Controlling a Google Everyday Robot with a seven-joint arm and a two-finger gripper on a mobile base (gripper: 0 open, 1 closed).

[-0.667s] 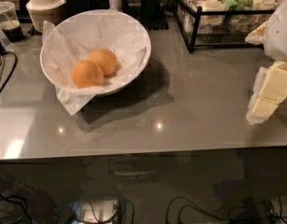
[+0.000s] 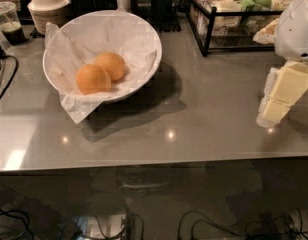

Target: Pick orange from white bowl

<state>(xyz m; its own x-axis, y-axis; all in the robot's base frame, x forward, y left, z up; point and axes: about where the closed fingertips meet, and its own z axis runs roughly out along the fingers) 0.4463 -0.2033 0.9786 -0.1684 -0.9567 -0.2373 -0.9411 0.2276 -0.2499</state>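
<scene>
The white bowl (image 2: 139, 39) stands at the back left of the grey table, lined with crumpled white paper that hangs over its front rim. Two oranges lie in it side by side: one at the front left (image 2: 93, 78), one behind it to the right (image 2: 111, 65), touching. My gripper (image 2: 269, 115), cream-coloured under the white arm (image 2: 296, 29), hangs at the right edge of the view. It points down at the table, far right of the bowl, and holds nothing.
A small cream lidded container (image 2: 46, 6) and a plastic cup with dark liquid (image 2: 9, 24) stand behind the bowl on the left. A black wire rack with packaged snacks (image 2: 229, 19) is at the back right. Dark cables trail at the left edge.
</scene>
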